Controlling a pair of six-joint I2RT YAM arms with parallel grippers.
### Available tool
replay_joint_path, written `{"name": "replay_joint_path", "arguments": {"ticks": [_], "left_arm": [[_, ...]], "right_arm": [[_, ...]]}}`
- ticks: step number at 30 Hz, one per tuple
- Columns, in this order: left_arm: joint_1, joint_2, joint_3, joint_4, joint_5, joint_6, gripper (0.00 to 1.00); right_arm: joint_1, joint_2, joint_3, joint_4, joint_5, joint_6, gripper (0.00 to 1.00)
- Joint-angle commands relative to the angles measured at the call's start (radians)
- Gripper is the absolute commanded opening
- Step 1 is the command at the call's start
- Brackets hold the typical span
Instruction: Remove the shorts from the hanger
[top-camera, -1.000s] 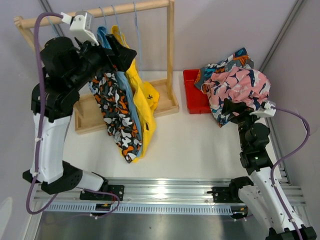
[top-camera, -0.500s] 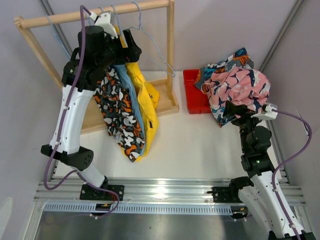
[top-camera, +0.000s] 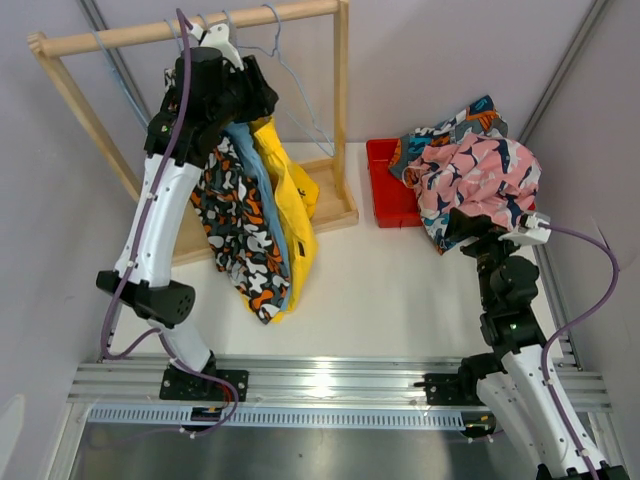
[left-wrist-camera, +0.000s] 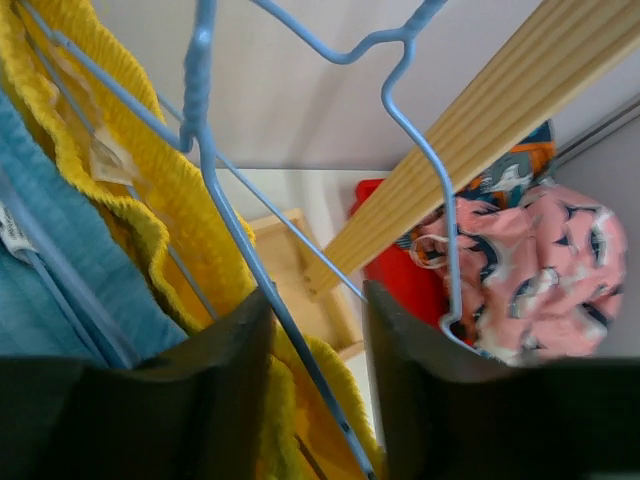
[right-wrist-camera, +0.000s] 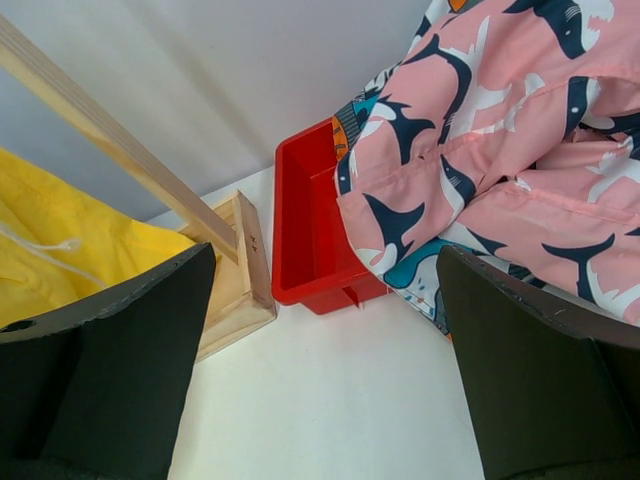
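Three shorts hang on blue wire hangers from the wooden rack (top-camera: 341, 90): black-orange-white blotched (top-camera: 235, 230), light blue (top-camera: 252, 170) and yellow (top-camera: 292, 200). My left gripper (top-camera: 252, 92) is up at the rail, by the top of the yellow shorts (left-wrist-camera: 150, 215). In the left wrist view its jaws (left-wrist-camera: 318, 300) stand partly closed but open. A hanger wire (left-wrist-camera: 235, 245) runs between them along the left finger. Pink patterned shorts (top-camera: 480, 170) and blue-orange patterned shorts (top-camera: 478, 115) lie heaped on the red bin (top-camera: 385, 190). My right gripper (top-camera: 468, 222) is wide open and empty (right-wrist-camera: 325, 300).
An empty blue hanger (top-camera: 300, 95) swings from the rail right of the yellow shorts. The rack's wooden base (top-camera: 335, 205) sits beside the red bin (right-wrist-camera: 310, 230). White table (right-wrist-camera: 330, 400) lies below the right gripper.
My left arm has moved lower by the yellow shorts' hanger, and its jaws have narrowed. The right arm has barely moved.
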Motion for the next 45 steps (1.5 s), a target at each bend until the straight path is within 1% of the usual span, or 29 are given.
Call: {"name": "replay_joint_path", "arguments": {"ticks": [1,2,3,4,7,12,15,16,18,22,23,25,26,27,28,29,30,31,32,33,34,36,37,38,39,40,42,43,45], "left_arm": [[0.013,0.024,0.015,0.058,-0.008,-0.02,0.39],[0.013,0.03,0.024,0.05,-0.01,-0.019,0.28],[0.013,0.04,0.035,0.041,-0.012,-0.016,0.13],[0.013,0.045,0.073,0.029,-0.022,-0.012,0.0],[0.013,0.037,0.141,-0.02,-0.03,0.02,0.0],[0.011,-0.005,0.265,-0.125,-0.001,0.101,0.0],[0.011,-0.071,0.259,-0.137,0.034,0.136,0.0],[0.013,-0.12,0.227,-0.133,0.034,0.142,0.0],[0.011,-0.156,0.205,-0.134,0.071,0.156,0.0],[0.011,-0.266,0.115,-0.162,0.062,0.164,0.0],[0.011,-0.316,0.075,-0.165,0.059,0.17,0.0],[0.011,-0.375,0.003,-0.177,0.047,0.178,0.0],[0.011,-0.442,-0.05,-0.183,0.047,0.185,0.0],[0.011,-0.478,-0.081,-0.18,0.015,0.187,0.0],[0.011,-0.519,-0.115,-0.18,0.012,0.192,0.0],[0.011,-0.591,-0.213,-0.18,0.008,0.198,0.0],[0.011,-0.62,-0.238,-0.188,0.013,0.201,0.0],[0.011,-0.648,-0.256,-0.198,0.028,0.202,0.0],[0.01,-0.683,-0.352,-0.199,0.05,0.199,0.0],[0.01,-0.775,-0.403,-0.156,0.101,0.198,0.0],[0.008,-0.82,-0.554,-0.131,0.234,0.195,0.0],[-0.001,-0.924,-0.637,-0.064,0.353,0.172,0.0],[-0.003,-0.955,-0.749,-0.042,0.464,0.152,0.0],[-0.007,-0.985,-0.781,0.025,0.532,0.147,0.0],[-0.012,-1.039,-0.807,0.05,0.568,0.136,0.0],[-0.024,-1.055,-0.839,0.067,0.591,0.106,0.0],[-0.056,-1.064,-0.833,0.099,0.636,0.083,0.0],[-0.061,-1.062,-0.821,0.11,0.681,0.069,0.0],[-0.072,-1.055,-0.806,0.162,0.725,0.035,0.0]], "right_arm": [[0.004,-0.019,-0.011,0.025,0.023,-0.024,0.99],[0.003,-0.021,-0.014,0.025,0.023,-0.025,1.0],[0.003,-0.022,-0.017,0.023,0.024,-0.027,0.99],[0.003,-0.025,-0.019,0.025,0.023,-0.028,0.99],[0.001,-0.03,-0.025,0.029,0.02,-0.028,0.99],[0.003,-0.024,-0.017,0.061,-0.01,-0.011,0.99],[0.001,-0.012,0.007,0.083,-0.025,-0.018,0.99],[0.001,-0.002,0.019,0.088,-0.037,-0.022,1.0],[0.001,0.01,0.06,0.097,-0.056,-0.038,0.99],[0.0,0.042,0.14,0.112,-0.143,-0.061,1.0],[0.001,0.051,0.159,0.12,-0.166,-0.068,0.99],[0.001,0.062,0.217,0.12,-0.238,-0.071,0.99],[0.003,0.068,0.237,0.12,-0.273,-0.073,0.99],[0.004,0.082,0.255,0.12,-0.34,-0.071,1.0],[0.004,0.09,0.298,0.118,-0.371,-0.067,0.99],[0.003,0.099,0.317,0.117,-0.407,-0.061,0.99],[0.003,0.117,0.335,0.117,-0.478,-0.044,0.99],[0.003,0.126,0.352,0.117,-0.514,-0.032,0.99],[0.006,0.137,0.389,0.12,-0.552,-0.015,1.0],[0.006,0.16,0.404,0.123,-0.625,0.025,0.99],[0.01,0.172,0.435,0.124,-0.649,0.053,0.99],[0.023,0.202,0.459,0.108,-0.675,0.112,0.99],[0.05,0.205,0.47,0.082,-0.671,0.119,0.99],[0.072,0.203,0.475,0.072,-0.643,0.114,0.99],[0.098,0.188,0.472,0.06,-0.619,0.099,0.99],[0.162,0.179,0.469,0.039,-0.596,0.055,1.0],[0.228,0.168,0.467,0.011,-0.521,-0.005,0.99],[0.289,0.177,0.473,-0.03,-0.508,-0.022,0.99],[0.349,0.206,0.511,-0.075,-0.494,-0.053,0.99]]}}
